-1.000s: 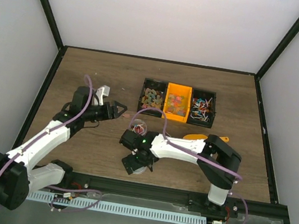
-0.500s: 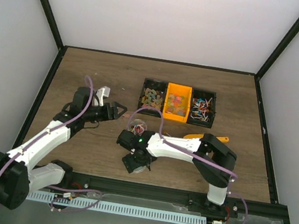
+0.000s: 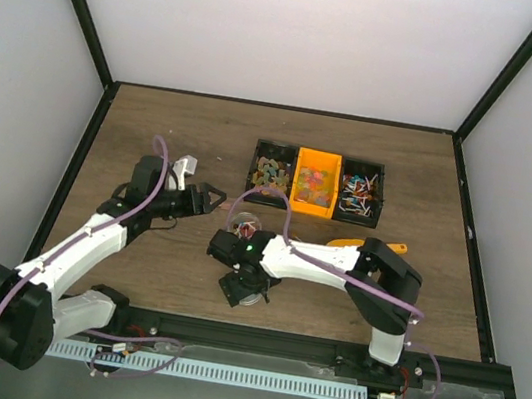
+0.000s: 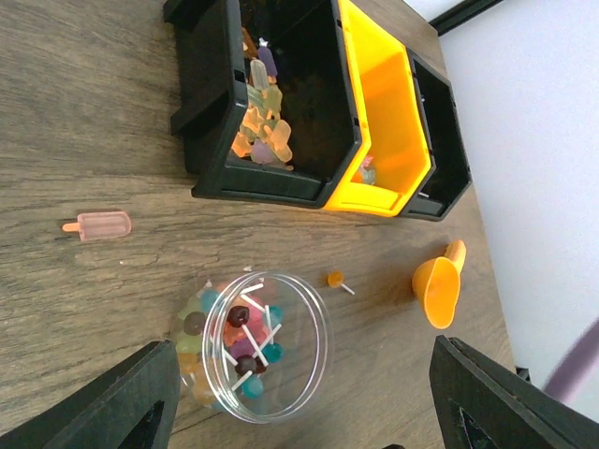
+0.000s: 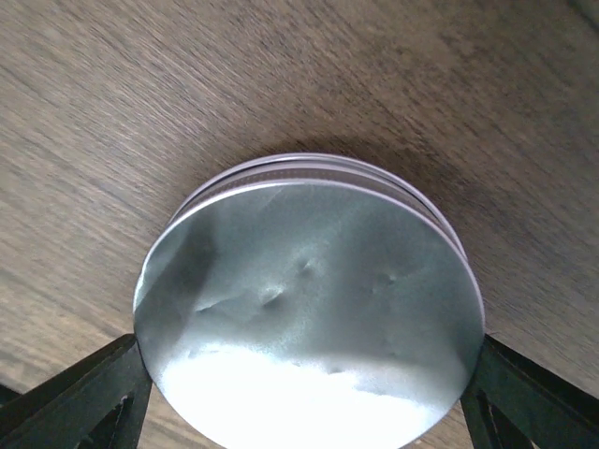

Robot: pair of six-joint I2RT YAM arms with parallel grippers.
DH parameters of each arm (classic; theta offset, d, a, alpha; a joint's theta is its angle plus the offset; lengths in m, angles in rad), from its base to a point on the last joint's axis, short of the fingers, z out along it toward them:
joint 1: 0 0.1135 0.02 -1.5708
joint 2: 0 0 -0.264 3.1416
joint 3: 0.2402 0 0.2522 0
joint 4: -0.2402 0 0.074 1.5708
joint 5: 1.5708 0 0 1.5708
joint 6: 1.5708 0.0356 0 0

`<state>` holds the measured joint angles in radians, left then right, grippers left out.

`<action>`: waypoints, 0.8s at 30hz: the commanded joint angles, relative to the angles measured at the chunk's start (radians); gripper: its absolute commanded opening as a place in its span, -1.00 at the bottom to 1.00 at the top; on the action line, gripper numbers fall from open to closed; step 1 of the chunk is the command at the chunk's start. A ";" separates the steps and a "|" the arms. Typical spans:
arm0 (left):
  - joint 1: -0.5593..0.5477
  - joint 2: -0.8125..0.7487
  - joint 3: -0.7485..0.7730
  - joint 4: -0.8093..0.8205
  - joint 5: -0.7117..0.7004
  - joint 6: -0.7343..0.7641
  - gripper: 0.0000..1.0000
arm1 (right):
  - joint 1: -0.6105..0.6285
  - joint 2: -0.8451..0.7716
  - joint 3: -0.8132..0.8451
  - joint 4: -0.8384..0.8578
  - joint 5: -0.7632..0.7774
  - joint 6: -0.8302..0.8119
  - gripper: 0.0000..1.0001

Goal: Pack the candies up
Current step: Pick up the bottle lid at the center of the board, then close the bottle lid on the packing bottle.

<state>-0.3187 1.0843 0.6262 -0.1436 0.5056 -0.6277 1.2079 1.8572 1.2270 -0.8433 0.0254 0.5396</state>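
Wood-grain counter (image 3: 157,122), dark brown, carrying every item listed.

Reference item: orange bin (image 3: 326,205), the middle of a row of three. It holds small multicoloured candies (image 3: 315,179).

Touching the orange bin on the left arm's side: left black bin (image 3: 256,172), with a heap of pale orange, brownish and purple gummies (image 4: 262,126).

Touching the orange bin on the other side: right black bin (image 3: 380,192), with thin red, blue and white sticks (image 3: 359,188).

On the arm-base side of the orange bin, towards the left: clear jar (image 4: 314,318), uncovered, holding dark-headed lollipops (image 4: 240,318) on white sticks over coloured gummy pieces.

Loose pieces on the counter:
- A small orange lollipop (image 4: 334,278) lies between the jar and the orange bin, just beside the jar.
- A pink ice-lolly-shaped sweet (image 4: 98,224) lies flat out past the left black bin, away from the orange bin.

On the arm-base side of the orange bin, towards the right and apart from it: orange scoop (image 4: 437,288), lying on the counter.

Beyond the jar from the orange bin, nearest the arm bases: metal lid (image 5: 309,299), round, silvery, slightly dented, flat on the counter.

The left gripper (image 3: 208,193) is further left of the orange bin than the jar and points towards the jar. Its fingers (image 4: 126,398) are spread wide and hold nothing.

The right gripper (image 3: 244,290) is directly over the metal lid. Its fingers (image 5: 80,398) stand one on each side of the lid, tips at the rim. They press on it.
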 commanded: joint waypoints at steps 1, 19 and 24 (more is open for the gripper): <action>0.003 0.010 -0.003 0.024 0.007 0.004 0.50 | 0.008 -0.071 0.068 -0.050 0.039 0.016 0.48; 0.008 0.022 -0.007 0.036 0.013 0.003 0.50 | -0.135 -0.061 0.310 -0.162 0.049 -0.112 0.49; 0.031 0.036 -0.034 0.027 -0.013 -0.001 0.50 | -0.205 -0.028 0.362 -0.165 0.054 -0.175 0.50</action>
<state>-0.3096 1.1061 0.6239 -0.1192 0.5076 -0.6281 1.0451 1.7981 1.5253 -0.9905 0.0574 0.4324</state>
